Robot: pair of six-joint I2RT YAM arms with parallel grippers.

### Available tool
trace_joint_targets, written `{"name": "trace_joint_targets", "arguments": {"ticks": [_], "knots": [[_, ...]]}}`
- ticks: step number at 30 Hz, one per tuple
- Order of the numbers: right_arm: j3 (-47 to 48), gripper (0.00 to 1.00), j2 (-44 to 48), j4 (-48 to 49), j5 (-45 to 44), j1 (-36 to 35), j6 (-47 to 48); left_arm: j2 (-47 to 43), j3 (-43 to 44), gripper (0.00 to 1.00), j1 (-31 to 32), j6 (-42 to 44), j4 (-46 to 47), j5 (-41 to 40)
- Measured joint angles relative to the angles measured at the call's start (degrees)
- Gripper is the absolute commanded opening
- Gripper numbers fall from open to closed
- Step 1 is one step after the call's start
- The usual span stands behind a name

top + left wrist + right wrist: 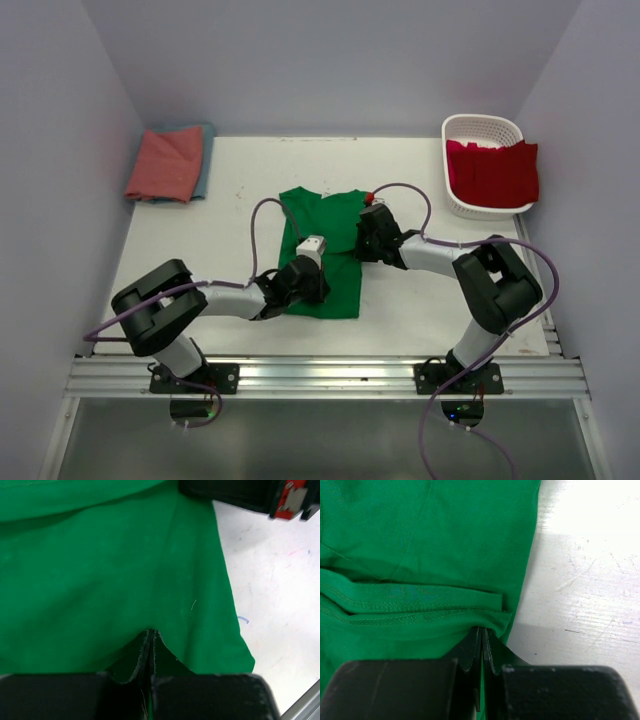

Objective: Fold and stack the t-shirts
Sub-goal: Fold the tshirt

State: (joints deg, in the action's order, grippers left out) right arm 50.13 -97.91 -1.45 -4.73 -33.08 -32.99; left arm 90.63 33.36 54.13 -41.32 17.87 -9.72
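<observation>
- Green t-shirt (pixel 330 235): lies at the centre of the worktop (pixel 440 300), between the two arms, neck towards the far side.
- Left gripper (pixel 150 647): jaws pressed together, pinching the near half of the green t-shirt, in from its edges. The cloth puckers where it is nipped.
- Right gripper (pixel 481 642): jaws pressed together, pinching a hemmed fold at the shirt's right edge, with bare worktop just beside it.
- Obstruction: both wrists sit over the shirt's middle in the top view and hide that part. A purple cable (pixel 258 225) loops above its left edge.
- Salmon-pink t-shirt (pixel 165 165): folded at the far left corner on top of the teal-blue t-shirt (pixel 206 160), well apart from the arms.
- Red t-shirt (pixel 495 172): draped over the near rim of the white lattice basket (pixel 482 126) at the far right corner.
</observation>
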Motion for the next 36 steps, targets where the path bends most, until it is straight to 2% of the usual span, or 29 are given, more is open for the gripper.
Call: {"name": "trace_joint_targets", "arguments": {"ticks": [7,16,23,36], "knots": [[0.02,0.0,-0.02,-0.07,-0.04,0.0,0.04,6.32,3.74,0.0,0.66,-0.22,4.52,2.36],[2.64,0.0,-0.7,-4.2,-1.03,0.0,1.07,9.75,1.79,0.0,7.43,-3.26,13.94,2.75],[7.98,0.0,-3.5,-10.34,-1.73,-0.31,2.43,11.23,1.57,0.0,11.72,-5.6,16.98,1.2],[20.06,0.0,-10.73,-21.84,0.35,-0.11,4.55,13.4,2.19,0.0,15.08,-7.61,19.78,-1.73]]}}
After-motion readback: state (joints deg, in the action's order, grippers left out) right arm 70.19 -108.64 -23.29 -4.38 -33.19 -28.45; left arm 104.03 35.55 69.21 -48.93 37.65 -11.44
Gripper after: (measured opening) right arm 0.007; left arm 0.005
